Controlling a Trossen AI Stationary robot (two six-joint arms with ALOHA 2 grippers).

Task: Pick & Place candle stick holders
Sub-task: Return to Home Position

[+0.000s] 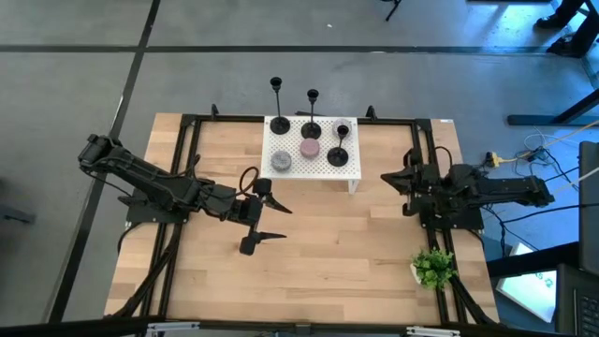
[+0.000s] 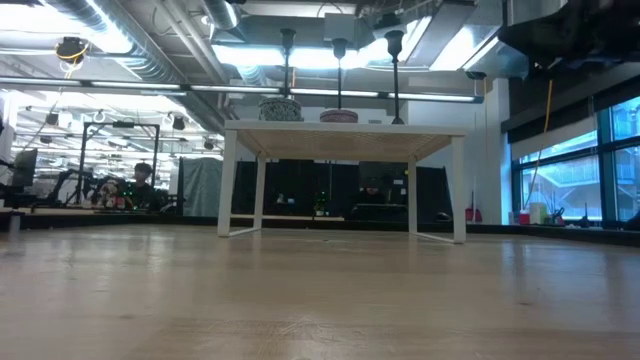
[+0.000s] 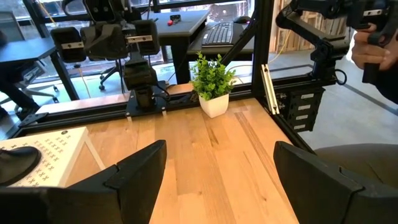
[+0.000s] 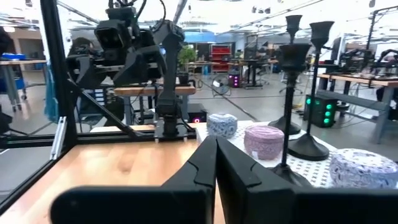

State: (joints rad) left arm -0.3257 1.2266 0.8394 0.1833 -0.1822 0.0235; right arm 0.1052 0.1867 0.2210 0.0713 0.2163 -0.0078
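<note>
Nearby: smooth wooden table [image 1: 328, 262] | left gripper [image 1: 281, 223] above it, fingers spread wide | right gripper [image 1: 386, 177] beside shelf, fingers pressed together | farther: white perforated shelf [image 1: 352, 169] holding three slim black metal candle holders [image 1: 338, 156], stems upright, cups up.

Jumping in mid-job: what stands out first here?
Three black holders stand tall on the white shelf at the far middle of the table, with candles beside them. The left gripper hangs open over mid-table; the right gripper, shut, sits at the right side, a small plant near it.
</note>
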